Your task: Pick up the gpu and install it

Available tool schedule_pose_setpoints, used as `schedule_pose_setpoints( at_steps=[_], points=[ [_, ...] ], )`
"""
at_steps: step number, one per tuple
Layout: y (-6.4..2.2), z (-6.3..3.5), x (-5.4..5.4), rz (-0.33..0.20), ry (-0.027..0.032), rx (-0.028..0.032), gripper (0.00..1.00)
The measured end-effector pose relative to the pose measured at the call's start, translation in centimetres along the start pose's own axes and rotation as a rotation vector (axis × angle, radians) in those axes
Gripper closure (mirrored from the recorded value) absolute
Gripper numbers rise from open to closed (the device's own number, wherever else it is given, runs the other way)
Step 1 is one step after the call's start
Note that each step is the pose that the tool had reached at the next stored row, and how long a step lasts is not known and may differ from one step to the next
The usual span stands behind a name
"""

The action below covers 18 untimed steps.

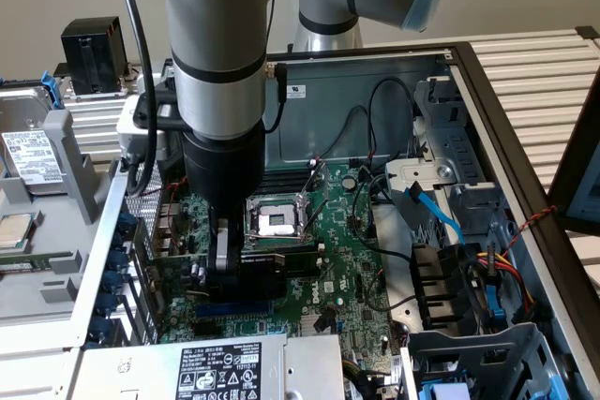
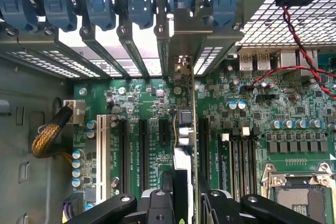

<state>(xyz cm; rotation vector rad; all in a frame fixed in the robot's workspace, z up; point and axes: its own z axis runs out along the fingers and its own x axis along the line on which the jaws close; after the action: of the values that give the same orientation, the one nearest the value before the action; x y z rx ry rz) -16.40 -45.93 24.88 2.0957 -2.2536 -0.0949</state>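
I have the gripper (image 2: pixel 184 199) down inside the open computer case (image 1: pixel 375 81), closed narrowly on the gpu (image 2: pixel 185 129) with a finger on each face of the card. The gpu stands on edge over the motherboard (image 2: pixel 262 108) expansion slots, its silver bracket at the rear slot openings. Whether it is seated, I cannot tell.

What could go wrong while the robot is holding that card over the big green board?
The graphics card, held in the jaws, stands edge-on among closely spaced slots on the green board. It might come down beside its slot instead of in it. Its metal end sits close to the silver dividers at the back of the case and could snag there.
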Motion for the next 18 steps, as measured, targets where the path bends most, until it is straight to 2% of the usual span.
schedule_pose_setpoints(
  at_steps=[18],
  points=[
    [-0.02,0.12,0.09,0.000,-0.0002,0.0025,0.73]
  ],
)
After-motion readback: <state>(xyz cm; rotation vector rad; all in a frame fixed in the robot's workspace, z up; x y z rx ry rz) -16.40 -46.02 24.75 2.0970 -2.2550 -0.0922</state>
